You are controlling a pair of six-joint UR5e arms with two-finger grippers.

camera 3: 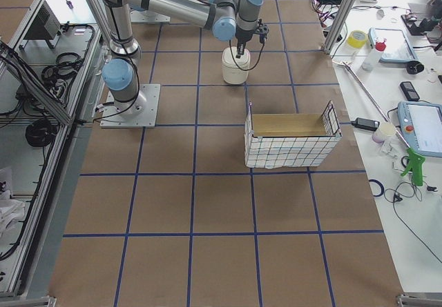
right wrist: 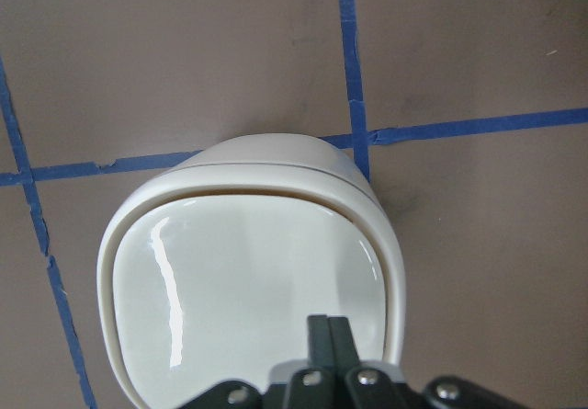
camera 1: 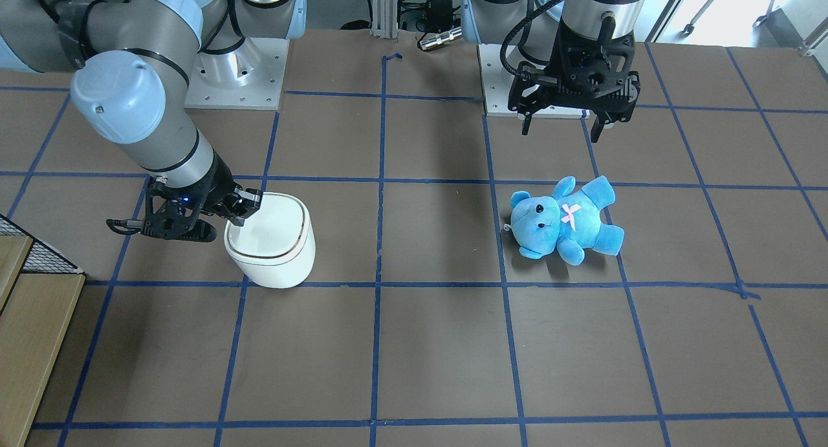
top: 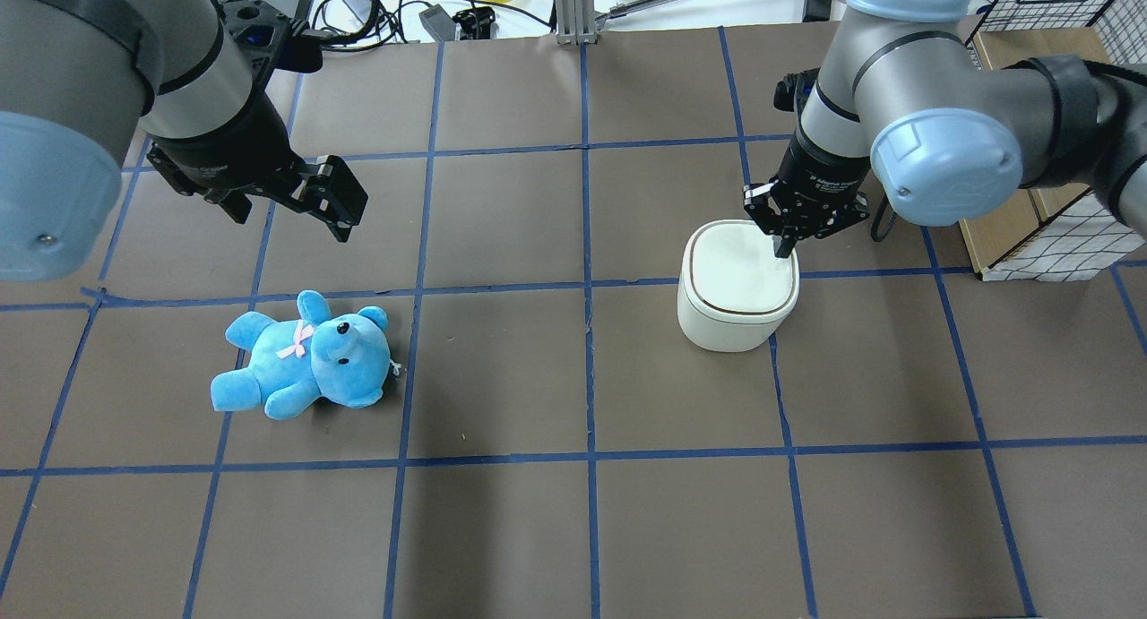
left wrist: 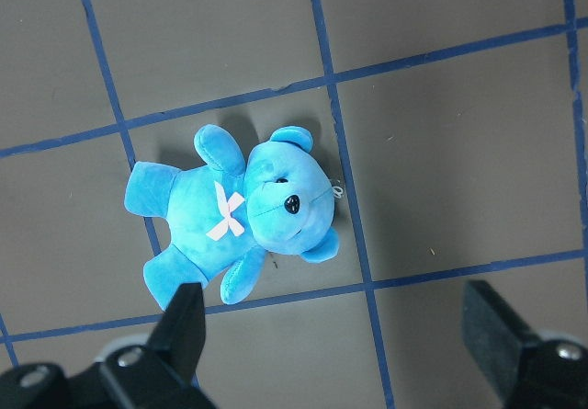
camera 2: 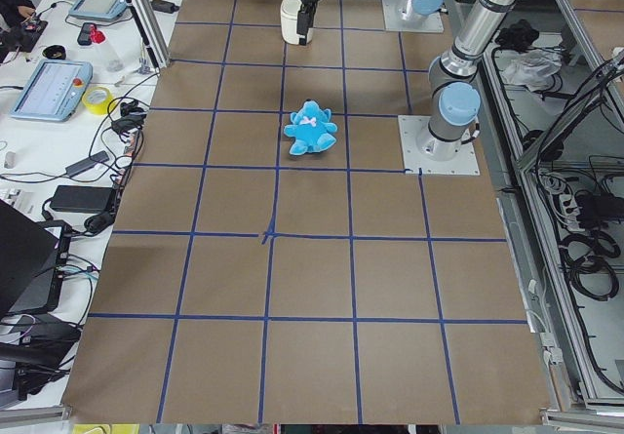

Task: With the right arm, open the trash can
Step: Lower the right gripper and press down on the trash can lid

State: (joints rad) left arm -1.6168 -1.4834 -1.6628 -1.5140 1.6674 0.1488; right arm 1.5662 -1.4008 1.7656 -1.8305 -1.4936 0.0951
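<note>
The white trash can stands on the brown table, its flat lid down with a thin dark seam around it. My right gripper is shut and empty, pointing down, its fingertips together on the lid's near edge. The can also shows in the overhead view. My left gripper is open and empty, held high above the table. The blue plush bear lies below it on the table.
The blue bear lies on its back about two grid squares from the can. A wire basket with a cardboard box stands beside the right arm, also at the overhead view's right edge. Arm bases are at the table's back.
</note>
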